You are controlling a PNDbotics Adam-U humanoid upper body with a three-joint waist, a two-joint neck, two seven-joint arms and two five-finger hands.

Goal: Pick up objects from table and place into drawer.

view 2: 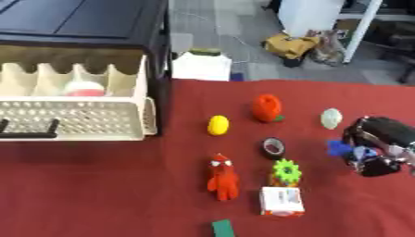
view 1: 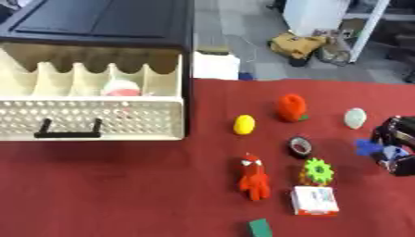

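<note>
The cream drawer (view 1: 89, 119) with a black handle stands pulled out of a black cabinet (view 1: 97, 21) at the left. A pink and white round thing (view 1: 122, 88) lies in one of its compartments. My right hand (view 2: 379, 141) comes in at the right edge, low over the red table, fingers curled round a small blue object (view 2: 340, 148). Loose on the cloth lie a yellow lemon (view 1: 244, 124), an orange-red fruit (view 1: 291, 107), a pale green egg shape (view 1: 355, 118), a black tape roll (view 1: 300, 146), a red figure (view 1: 254, 177), a green gear (view 1: 317, 171) and a white and red box (view 1: 314, 201). My left hand shows in no view.
A green block (view 1: 260, 227) lies at the table's front edge. A white box (view 2: 199, 67) stands behind the table beside the cabinet. Bare red cloth (view 1: 105, 185) spreads in front of the drawer. Clutter sits on the floor beyond the far edge.
</note>
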